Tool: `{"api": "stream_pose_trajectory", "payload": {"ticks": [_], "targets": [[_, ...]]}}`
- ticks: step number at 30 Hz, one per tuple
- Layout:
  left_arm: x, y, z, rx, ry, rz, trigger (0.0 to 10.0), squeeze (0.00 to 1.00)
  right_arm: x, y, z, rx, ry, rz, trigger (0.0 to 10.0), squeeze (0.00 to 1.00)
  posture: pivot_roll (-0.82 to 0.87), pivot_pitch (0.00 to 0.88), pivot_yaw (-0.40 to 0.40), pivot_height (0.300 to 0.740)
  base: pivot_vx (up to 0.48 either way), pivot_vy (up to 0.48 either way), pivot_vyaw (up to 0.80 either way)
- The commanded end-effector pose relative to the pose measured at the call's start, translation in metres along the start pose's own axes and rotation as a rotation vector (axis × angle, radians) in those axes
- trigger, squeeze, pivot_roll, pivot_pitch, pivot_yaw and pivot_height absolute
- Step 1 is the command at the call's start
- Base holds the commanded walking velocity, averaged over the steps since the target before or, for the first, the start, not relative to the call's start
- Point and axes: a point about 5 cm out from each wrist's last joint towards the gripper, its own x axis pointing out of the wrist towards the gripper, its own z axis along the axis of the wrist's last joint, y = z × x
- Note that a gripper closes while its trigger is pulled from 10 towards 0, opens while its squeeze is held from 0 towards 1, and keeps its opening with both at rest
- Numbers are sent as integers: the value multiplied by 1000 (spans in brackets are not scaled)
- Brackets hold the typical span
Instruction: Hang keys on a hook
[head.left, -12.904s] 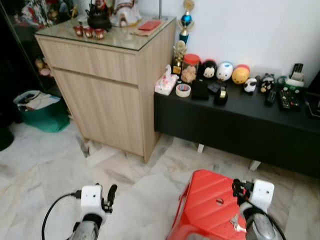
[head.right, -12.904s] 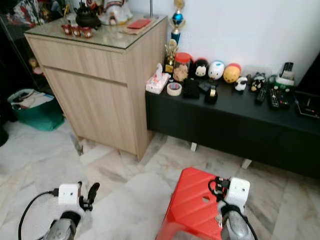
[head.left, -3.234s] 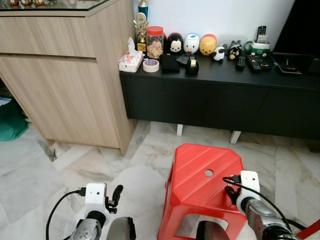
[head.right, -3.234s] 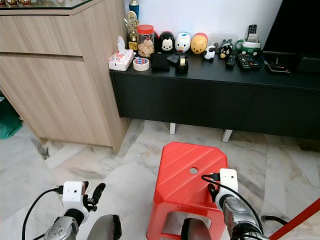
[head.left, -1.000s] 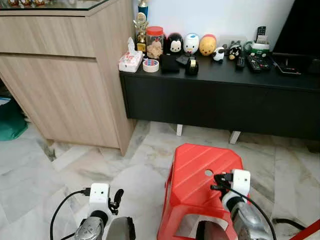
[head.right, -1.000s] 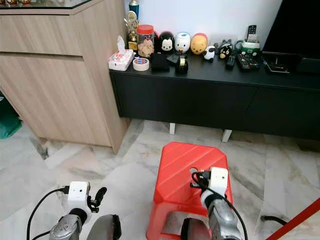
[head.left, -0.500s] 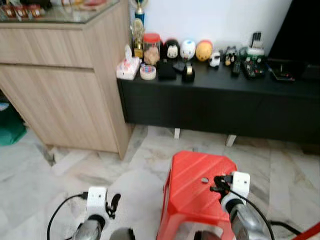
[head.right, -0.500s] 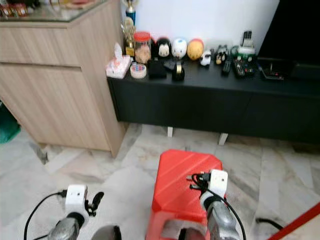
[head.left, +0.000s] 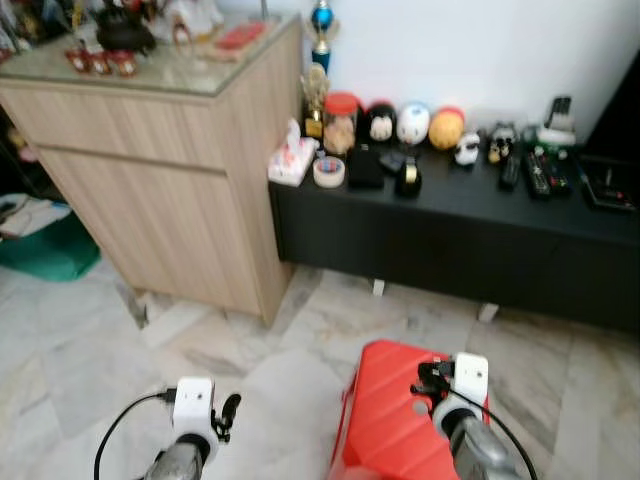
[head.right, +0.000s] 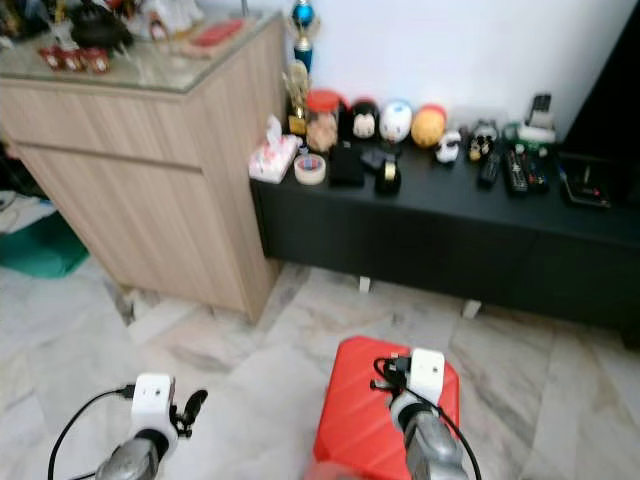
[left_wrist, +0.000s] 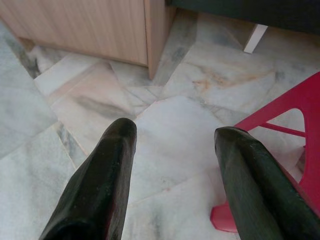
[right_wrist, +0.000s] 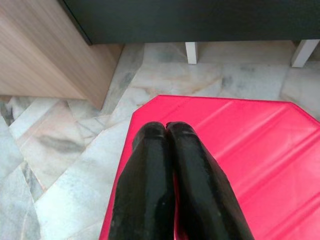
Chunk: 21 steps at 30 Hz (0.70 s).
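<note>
1. Right gripper (right_wrist: 167, 131): our 2 black fingers are pressed together with no gap, poised above the red stool (right_wrist: 260, 150). We see no keys between them; whether anything is pinched lower down we cannot tell.
2. Left gripper (left_wrist: 172, 137): fingers spread wide apart, holding nothing, low over the marble floor (left_wrist: 165, 135) beside the stool's leg.
3. Keys: we make out none on the stool top, the floor, or the furniture; items there are too small to sort with confidence.
4. Hook: none visible on the white wall (head.left: 470, 45).
5. Surroundings: black low cabinet (head.left: 450, 240) carrying round toy heads, a tape roll (head.left: 328, 171) and remotes; wooden cabinet (head.left: 160, 170) to its left.
6. Step in hand, by our judgement: searching. We should hold the head steady, since the head views are blurred, scan the cabinet tops and wall slowly, and step clear of the stool before walking.
</note>
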Motion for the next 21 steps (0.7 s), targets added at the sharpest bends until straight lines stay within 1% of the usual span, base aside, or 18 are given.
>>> {"api": "stream_pose_trajectory", "payload": {"ticks": [1,4,21], "targets": [[-4,2,-8,0,23,6,10000,0,-2,-3,-8,21,30,-17,10000,0,32,0,-31,723,0,0,0],[-4,1,-6,-4,8,1,10000,0,-2,-2,-7,23,32,-10,10000,0,32,0,-34,723,0,0,0],[-1,1,1,-7,-31,-1,10000,0,3,-1,-1,27,29,-8,10000,0,45,0,-41,723,-296,0,0]]}}
